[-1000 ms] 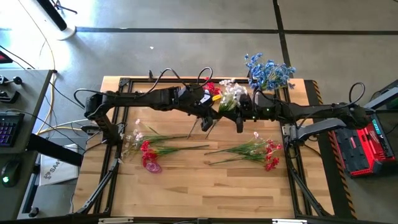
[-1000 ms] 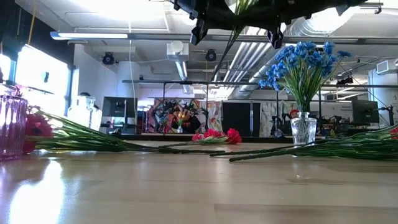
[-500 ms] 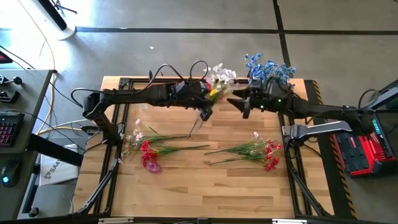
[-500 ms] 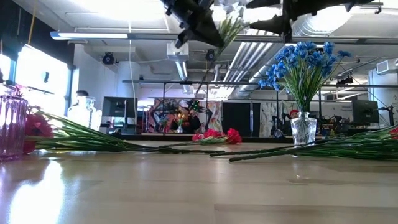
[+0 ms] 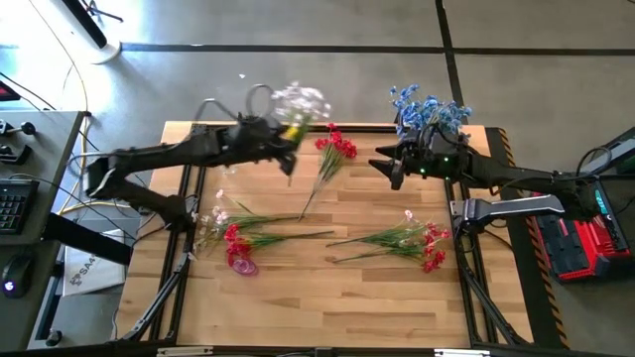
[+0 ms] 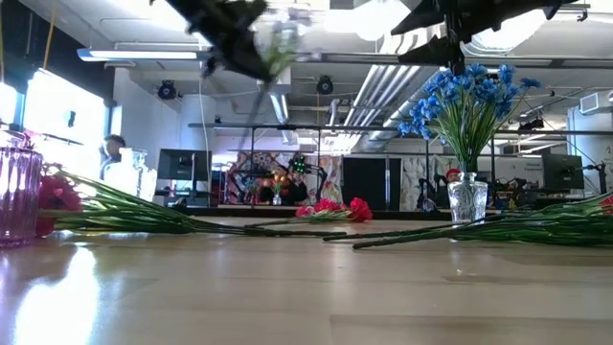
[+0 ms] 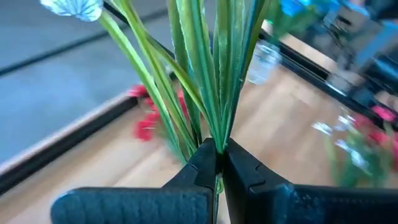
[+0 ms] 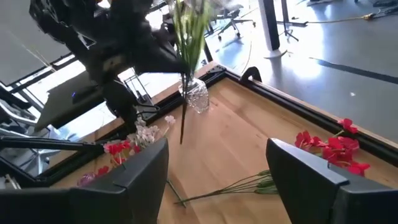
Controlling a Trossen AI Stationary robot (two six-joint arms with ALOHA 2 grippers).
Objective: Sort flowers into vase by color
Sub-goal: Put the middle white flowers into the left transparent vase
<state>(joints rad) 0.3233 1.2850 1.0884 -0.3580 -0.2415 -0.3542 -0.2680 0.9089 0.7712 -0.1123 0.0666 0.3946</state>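
Note:
My left gripper [image 5: 289,156] is shut on a bunch of white flowers [image 5: 299,99], held high over the table's far left part; the low view shows the gripper [image 6: 233,40] near the picture's top. My right gripper [image 5: 383,165] hovers open and empty beside the clear vase of blue flowers [image 5: 429,114]. A red sprig [image 5: 334,149] lies at the far middle. A red bunch [image 5: 402,239] lies at the right. A mixed red and white bunch [image 5: 238,234] lies at the left by a pink vase [image 6: 15,196]. My left gripper pinches the white bunch's green stems [image 7: 214,134] between its two fingers, which lie across them. The bunch is lifted clear of the table. Its blossoms [image 8: 193,12] stand above the fingers and its stem ends [image 8: 182,127] hang below.
An empty clear vase [image 8: 198,97] stands near the table's left side. The table's black frame [image 5: 189,131] runs along the edges. The near half of the wooden top [image 5: 327,307] is bare. A desk with a keyboard [image 5: 12,203] stands left of the table.
My right gripper has opened, let go of the white bunch and drawn back toward the table's right edge. My left gripper has carried the bunch toward the table's far left, keeping it clear of the table.

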